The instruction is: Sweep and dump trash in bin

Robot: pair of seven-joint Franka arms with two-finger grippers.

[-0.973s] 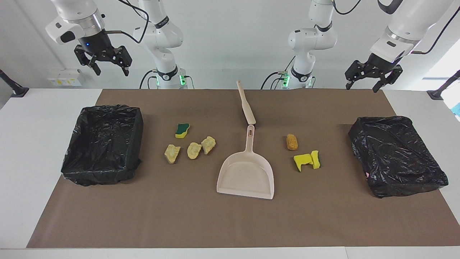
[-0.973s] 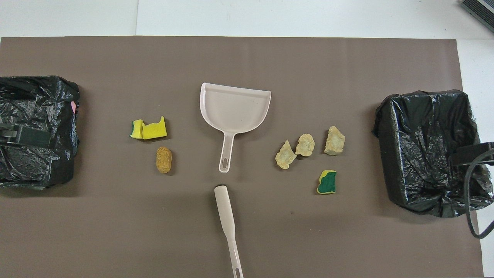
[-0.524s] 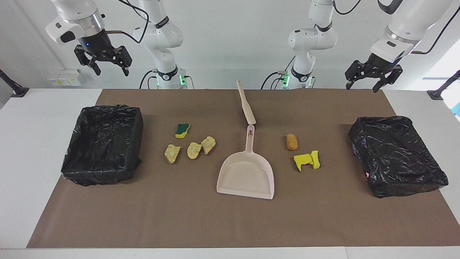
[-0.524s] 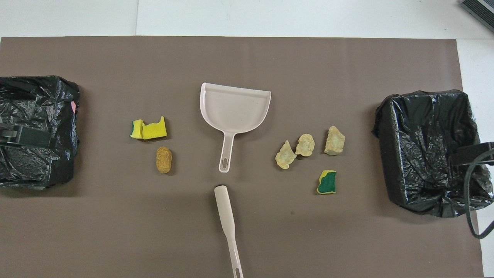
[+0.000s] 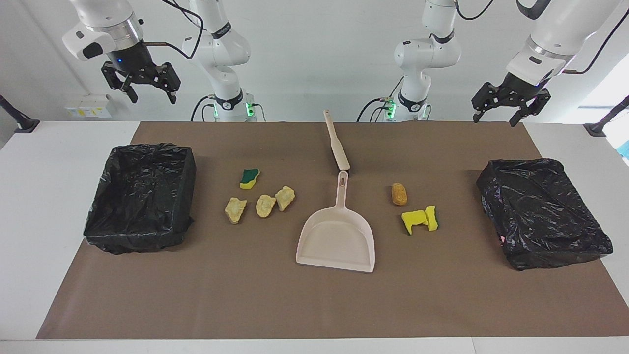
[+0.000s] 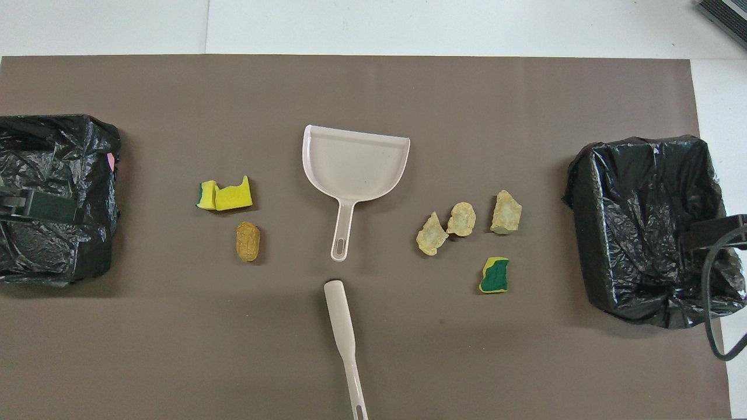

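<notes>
1. Facing view: a beige dustpan (image 5: 336, 241) is seen at the middle of the brown mat (image 5: 314, 305), its handle pointed toward the robots, and a beige brush (image 5: 336, 141) is laid just past the handle's tip, nearer to the robots.
2. Two bins lined with black bags are set on the mat: one bin (image 5: 140, 196) at the right arm's end and another bin (image 5: 543, 211) at the left arm's end.
3. Three tan foam lumps (image 5: 260, 204) and a green-and-yellow sponge (image 5: 249, 178) are spread between the dustpan and the right arm's bin.
4. An orange-brown lump (image 5: 399, 193) and yellow sponge pieces (image 5: 420, 219) are found between the dustpan and the left arm's bin.
5. The right gripper (image 5: 142, 84) is held high in the air, fingers spread and empty, above the table edge by its bin, well apart from the scraps.
6. The left gripper (image 5: 499, 110) is likewise raised, fingers apart and empty, above the mat's edge near its bin, well clear of the scraps.
7. Compared with a second earlier, the right gripper is seen at the same height; nothing on the mat has been moved.
</notes>
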